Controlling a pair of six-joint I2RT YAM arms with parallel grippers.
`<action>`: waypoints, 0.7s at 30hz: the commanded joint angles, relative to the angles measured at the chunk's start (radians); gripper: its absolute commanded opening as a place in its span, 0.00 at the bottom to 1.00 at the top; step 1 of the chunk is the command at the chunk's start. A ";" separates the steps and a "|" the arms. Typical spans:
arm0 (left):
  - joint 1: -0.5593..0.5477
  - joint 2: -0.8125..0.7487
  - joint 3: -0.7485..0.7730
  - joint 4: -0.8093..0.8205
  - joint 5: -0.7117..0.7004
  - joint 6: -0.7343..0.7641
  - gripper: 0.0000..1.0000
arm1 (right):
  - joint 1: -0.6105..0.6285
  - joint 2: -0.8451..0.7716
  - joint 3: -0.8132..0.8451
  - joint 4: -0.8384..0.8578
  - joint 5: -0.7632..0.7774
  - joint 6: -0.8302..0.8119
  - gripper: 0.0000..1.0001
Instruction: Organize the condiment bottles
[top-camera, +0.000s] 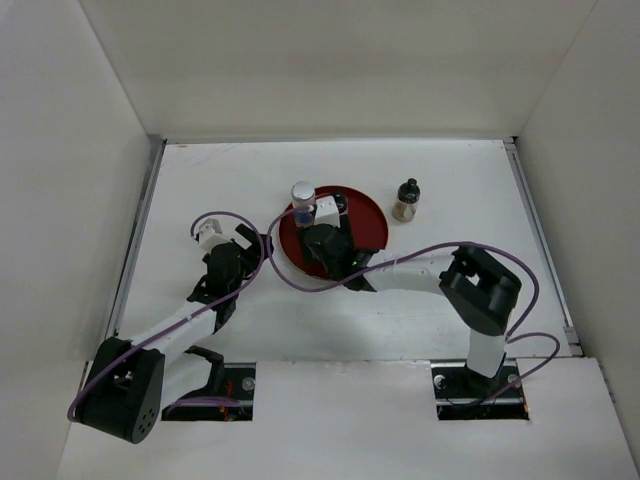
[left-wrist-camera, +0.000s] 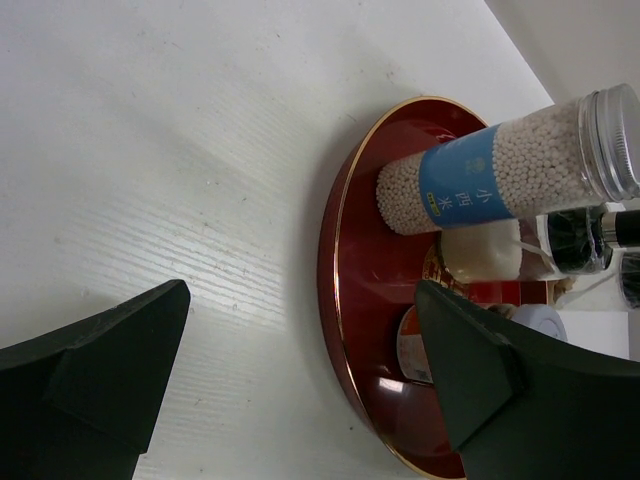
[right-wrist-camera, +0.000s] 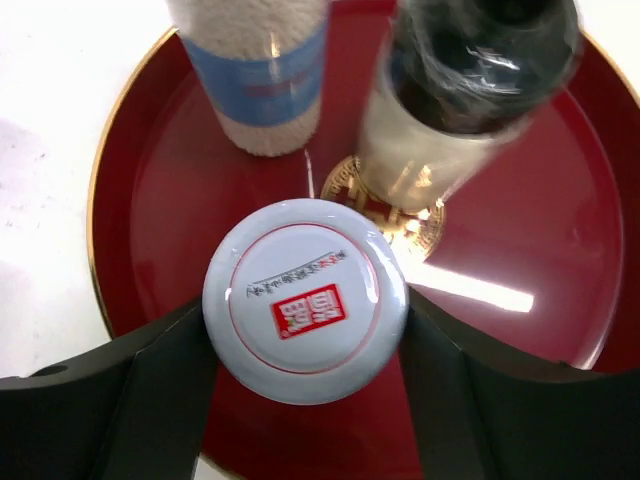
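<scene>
Nearest us, the left tool (left-wrist-camera: 302, 330) hangs wide open over the white surface (top-camera: 450, 170). It is just beside the rim of the round, gold-edged red plate (right-wrist-camera: 560, 250) and has nothing between its fingers. The right tool (right-wrist-camera: 305, 335) is over the plate's near part, open around a white-capped bottle (right-wrist-camera: 300, 290) with a red square mark on its round lid. We cannot tell whether the bottle's base rests on the plate.

Beyond it two bottles stand on the plate: a silver-lidded, clear blue-banded bottle (left-wrist-camera: 460, 180) of white grains and, beside it, a dark-capped bottle (right-wrist-camera: 470, 70) with a pale body. Farther right, well apart from the plate, a small black-capped bottle (top-camera: 407, 201) with brownish contents stands alone on the surface.

We judge the job past halfway: three bottles brought to the plate, none in hand, one left to fetch.
</scene>
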 joint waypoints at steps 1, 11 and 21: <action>0.006 -0.008 -0.004 0.041 0.014 -0.004 1.00 | 0.000 -0.014 0.096 0.097 0.038 -0.027 0.84; 0.008 -0.032 -0.009 0.040 0.008 -0.004 1.00 | -0.133 -0.382 -0.184 0.157 0.006 -0.016 1.00; -0.002 0.023 -0.001 0.054 0.008 -0.002 1.00 | -0.524 -0.247 -0.067 0.059 -0.114 -0.030 1.00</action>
